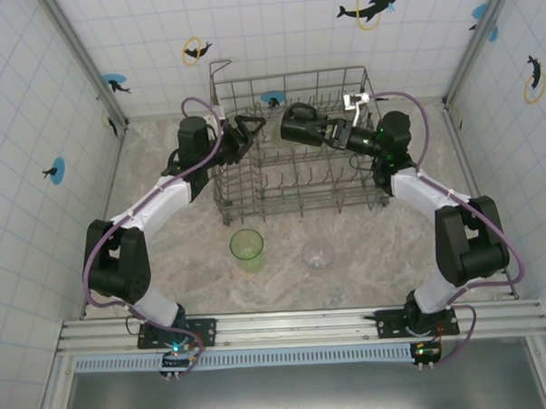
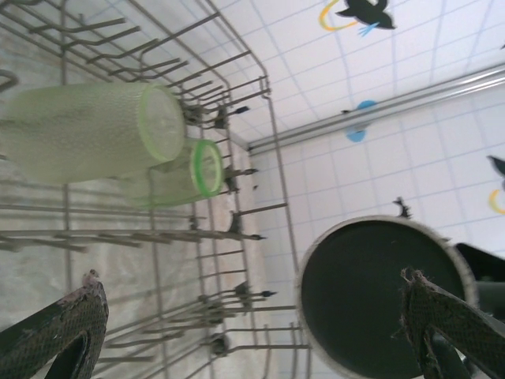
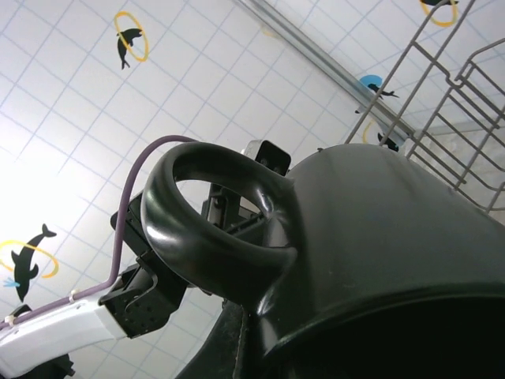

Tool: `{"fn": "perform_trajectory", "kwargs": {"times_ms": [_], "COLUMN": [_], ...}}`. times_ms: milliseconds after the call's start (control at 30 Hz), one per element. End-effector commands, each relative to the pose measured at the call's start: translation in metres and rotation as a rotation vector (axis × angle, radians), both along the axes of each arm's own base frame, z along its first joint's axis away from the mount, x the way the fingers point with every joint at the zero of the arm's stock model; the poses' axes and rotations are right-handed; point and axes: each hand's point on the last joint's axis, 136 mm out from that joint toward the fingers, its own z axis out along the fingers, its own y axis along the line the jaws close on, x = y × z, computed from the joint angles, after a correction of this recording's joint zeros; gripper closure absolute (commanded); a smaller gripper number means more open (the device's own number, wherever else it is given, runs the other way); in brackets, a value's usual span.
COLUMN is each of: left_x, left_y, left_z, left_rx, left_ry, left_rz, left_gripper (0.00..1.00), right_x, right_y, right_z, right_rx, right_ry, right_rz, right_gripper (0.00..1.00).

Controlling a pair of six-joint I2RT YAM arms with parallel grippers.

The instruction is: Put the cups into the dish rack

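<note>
Top external view: right gripper (image 1: 327,132) is clamped tight on the dark mug (image 1: 299,126), held over the dish rack (image 1: 290,78); left gripper (image 1: 257,133) gapes wide, holding nothing, at its left side; green tumbler (image 1: 247,248) and clear tumbler (image 1: 318,254) sit out front.

Dish rack (image 1: 254,183): thin grey metal wire with a dull finish. The mug (image 3: 379,260) is shown dark, smooth and glossy, with light caught along its handle. A pale green tumbler (image 2: 87,130) is seen in frosted, finely dimpled translucent plastic, and the brighter green tumbler (image 2: 189,170) beside it is smoother. The finger pads (image 2: 59,328) of the left gripper (image 2: 251,276) are marked by a rough cross-hatched texture, frayed at the edges. The table (image 1: 166,254) is finished in a matt marbled stone pattern.
</note>
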Motion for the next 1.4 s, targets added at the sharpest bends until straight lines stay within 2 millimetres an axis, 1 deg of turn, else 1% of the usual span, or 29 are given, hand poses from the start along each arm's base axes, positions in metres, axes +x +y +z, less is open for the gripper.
{"fn": "perform_trajectory", "kwargs": {"times_ms": [0, 167, 333, 533, 667, 833, 933, 1133, 1367], "left_x": [0.000, -0.007, -0.017, -0.018, -0.021, -0.025, -0.025, -0.027, -0.030], "left_y": [-0.005, -0.013, -0.018, -0.020, -0.024, -0.023, -0.024, -0.028, -0.031], "left_z": [0.027, 0.041, 0.048, 0.044, 0.048, 0.033, 0.030, 0.036, 0.039], "left_rx": [-0.136, -0.198, -0.241, -0.257, -0.316, -0.309, -0.308, -0.322, -0.361], "left_ry": [-0.002, 0.002, 0.009, 0.025, 0.031, 0.066, 0.075, 0.072, 0.080], "left_rz": [-0.027, -0.091, -0.152, -0.171, -0.203, -0.205, -0.201, -0.217, -0.233], "left_gripper": [0.02, 0.02, 0.02, 0.02, 0.02, 0.02, 0.02, 0.02, 0.02], "right_x": [-0.018, -0.023, -0.026, -0.031, -0.027, -0.028, -0.026, -0.025, -0.026], "right_y": [0.006, 0.011, 0.013, 0.017, 0.021, 0.024, 0.026, 0.034, 0.042], "right_z": [0.029, 0.034, 0.042, 0.050, 0.048, 0.048, 0.047, 0.047, 0.050], "right_rx": [0.058, 0.076, 0.111, 0.169, 0.176, 0.180, 0.178, 0.190, 0.197], "right_ry": [-0.174, -0.196, -0.207, -0.208, -0.197, -0.207, -0.206, -0.208, -0.214], "right_rz": [0.062, 0.098, 0.132, 0.181, 0.186, 0.198, 0.205, 0.230, 0.250], "right_gripper": [1.00, 1.00, 1.00, 1.00, 1.00, 1.00, 1.00, 1.00, 1.00]}}
